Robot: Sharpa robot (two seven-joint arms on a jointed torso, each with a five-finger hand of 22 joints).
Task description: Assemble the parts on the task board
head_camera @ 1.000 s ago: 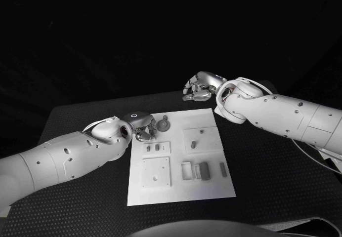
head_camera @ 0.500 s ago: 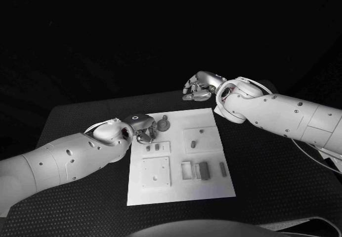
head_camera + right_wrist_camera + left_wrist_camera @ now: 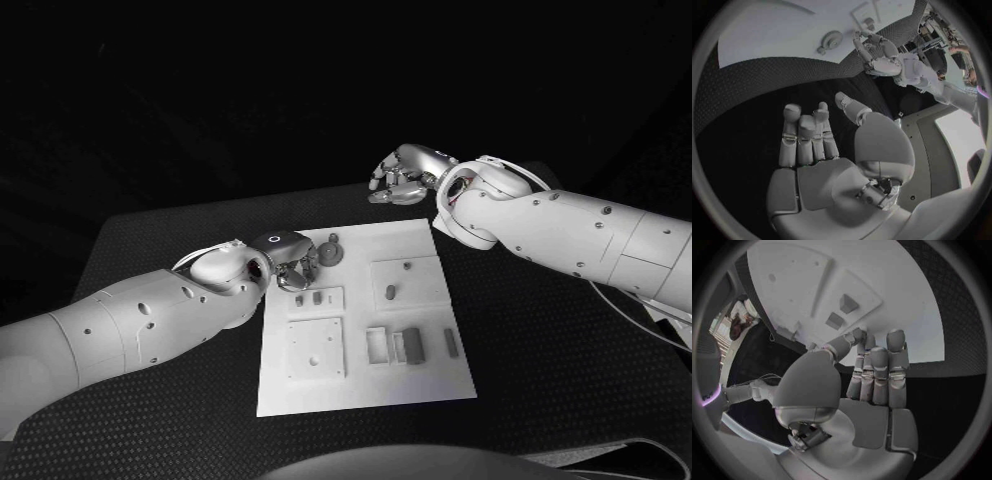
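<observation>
- Over the task board's (image 3: 361, 390) far left corner, the left hand (image 3: 289, 262) is hovering with its fingers (image 3: 873, 365) lying close together and pointing down at the plate; as far as the left wrist view shows, it is holding nothing.
- Just beside that hand, toward the far edge, a round disc part (image 3: 333, 254) is lying flat on the board, not fitted into anything that I can make out.
- Under the hand, two small upright parts (image 3: 844, 303) are standing on a raised oblong plate (image 3: 319, 299); whether they are fully seated I cannot tell.
- Nearer the middle, a slim peg (image 3: 389, 292) is lying on another raised plate, and near the right edge a small frame (image 3: 378, 345), a dark block (image 3: 411, 345) and a thin bar (image 3: 451, 344) are lying side by side, seemingly loose.
- Beyond the board's far edge, the right hand (image 3: 407, 178) is hanging over the black table (image 3: 144, 240), well apart from the parts, fingers loosely curled and carrying nothing.
- Judging by so many pieces lying loose, the assembly is looking early, with most fitting left to do.
</observation>
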